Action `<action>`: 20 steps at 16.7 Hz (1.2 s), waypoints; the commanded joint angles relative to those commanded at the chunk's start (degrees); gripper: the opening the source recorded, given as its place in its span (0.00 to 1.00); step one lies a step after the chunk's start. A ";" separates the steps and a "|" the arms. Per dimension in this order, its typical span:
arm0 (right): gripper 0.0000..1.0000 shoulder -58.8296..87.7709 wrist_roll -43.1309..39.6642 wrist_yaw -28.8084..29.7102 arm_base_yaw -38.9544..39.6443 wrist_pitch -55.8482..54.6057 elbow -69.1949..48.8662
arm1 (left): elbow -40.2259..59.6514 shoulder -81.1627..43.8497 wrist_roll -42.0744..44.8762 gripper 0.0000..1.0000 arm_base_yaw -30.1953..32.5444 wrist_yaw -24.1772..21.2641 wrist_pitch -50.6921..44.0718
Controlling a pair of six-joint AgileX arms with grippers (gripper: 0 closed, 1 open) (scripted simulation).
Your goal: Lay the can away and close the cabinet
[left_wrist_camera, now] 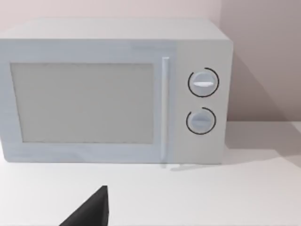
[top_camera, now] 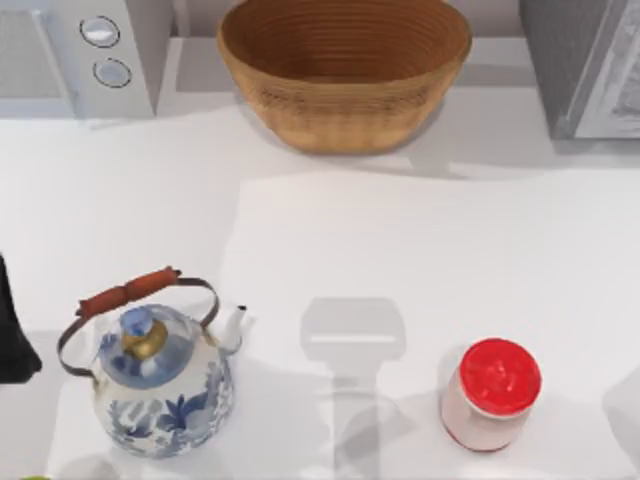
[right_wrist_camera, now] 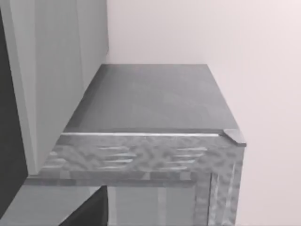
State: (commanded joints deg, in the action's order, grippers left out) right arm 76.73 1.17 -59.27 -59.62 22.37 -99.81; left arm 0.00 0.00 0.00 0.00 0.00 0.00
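The can (top_camera: 492,392), a pale pink body with a red lid, stands upright near the table's front right. The grey cabinet (top_camera: 583,62) stands at the back right corner, and the right wrist view looks down on the cabinet's top (right_wrist_camera: 150,101) from close by. A dark piece of my right gripper (right_wrist_camera: 89,213) shows at that view's edge. My left arm (top_camera: 12,335) sits at the table's left edge, far from the can, and a dark piece of my left gripper (left_wrist_camera: 91,213) shows in front of the microwave.
A white microwave (top_camera: 85,55) (left_wrist_camera: 113,92) occupies the back left. A wicker basket (top_camera: 345,70) stands at the back middle. A blue-and-white kettle (top_camera: 160,375) with a red-brown handle stands at the front left. Bare table lies between kettle and can.
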 joint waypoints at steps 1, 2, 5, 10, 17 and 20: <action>1.00 0.00 0.00 0.00 0.00 0.00 0.00 | 0.00 0.00 0.00 1.00 0.00 0.00 0.00; 1.00 0.10 0.00 -0.10 0.28 -0.16 -0.07 | 0.00 0.00 0.00 1.00 0.00 0.00 0.00; 1.00 0.31 -0.14 1.68 1.84 0.07 -0.12 | 0.00 0.00 0.00 1.00 0.00 0.00 0.00; 1.00 1.31 -1.03 15.61 15.11 1.36 -0.63 | 0.00 0.00 0.00 1.00 0.00 0.00 0.00; 1.00 1.38 -1.08 50.44 49.32 3.10 -0.61 | 0.00 0.00 0.00 1.00 0.00 0.00 0.00; 1.00 0.36 -0.50 65.03 64.48 3.31 0.04 | 0.00 0.00 0.00 1.00 0.00 0.00 0.00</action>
State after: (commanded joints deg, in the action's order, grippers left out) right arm 77.10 0.68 5.76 4.85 25.68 -99.77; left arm 0.00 0.00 0.00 0.00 0.00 0.00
